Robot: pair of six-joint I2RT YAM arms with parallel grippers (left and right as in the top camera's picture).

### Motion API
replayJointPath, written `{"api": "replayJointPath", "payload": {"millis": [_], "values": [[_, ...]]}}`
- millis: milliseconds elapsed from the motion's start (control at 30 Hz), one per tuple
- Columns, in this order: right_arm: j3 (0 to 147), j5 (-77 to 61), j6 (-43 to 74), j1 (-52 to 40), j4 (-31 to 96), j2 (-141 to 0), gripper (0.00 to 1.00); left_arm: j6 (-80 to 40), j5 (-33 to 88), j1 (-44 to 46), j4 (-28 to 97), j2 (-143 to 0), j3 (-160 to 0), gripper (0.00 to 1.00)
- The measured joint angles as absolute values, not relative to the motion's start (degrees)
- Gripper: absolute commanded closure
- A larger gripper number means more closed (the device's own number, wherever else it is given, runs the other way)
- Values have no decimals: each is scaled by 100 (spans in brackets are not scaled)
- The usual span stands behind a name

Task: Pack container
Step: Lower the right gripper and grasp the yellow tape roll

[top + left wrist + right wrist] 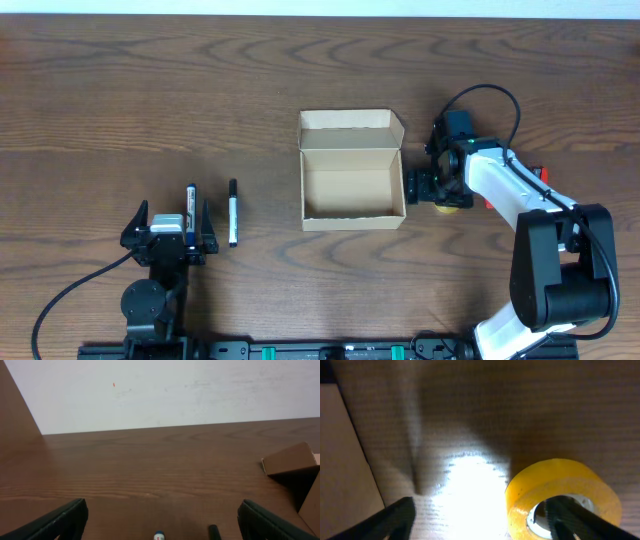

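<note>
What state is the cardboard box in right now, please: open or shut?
Open. From overhead, the flap lid of the container is folded back on the far side, and the bare floor shows.

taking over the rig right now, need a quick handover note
Left gripper: open, raised over the table, holding nothing. One pen lies below its fingers, a second pen just beside it.
Right gripper: open, down at the yellow tape roll on the right of the container, not closed on it.
Container: flap open, inside looks empty.
Done: nothing packed yet.
Left: tape roll and both pens into the container, then probably close the flap.
</note>
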State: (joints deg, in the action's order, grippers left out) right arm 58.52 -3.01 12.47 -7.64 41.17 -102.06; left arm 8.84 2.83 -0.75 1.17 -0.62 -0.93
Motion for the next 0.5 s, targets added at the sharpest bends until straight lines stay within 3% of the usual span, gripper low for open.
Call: {"api": "replayJointPath", "payload": {"millis": [133, 233, 400, 500], "values": [[5850, -301, 1306, -762, 3983, -10206, 62, 884, 283, -75, 117, -62, -93, 5], [5850, -305, 1313, -762, 3931, -10206, 66, 884, 283, -75, 117, -62, -93, 5], [5850, -303, 1291, -762, 3900, -10206, 97, 884, 281, -75, 117, -62, -93, 5], [5850, -301, 1321, -762, 3885, -10204, 99, 884, 281, -75, 117, -62, -93, 5]]}}
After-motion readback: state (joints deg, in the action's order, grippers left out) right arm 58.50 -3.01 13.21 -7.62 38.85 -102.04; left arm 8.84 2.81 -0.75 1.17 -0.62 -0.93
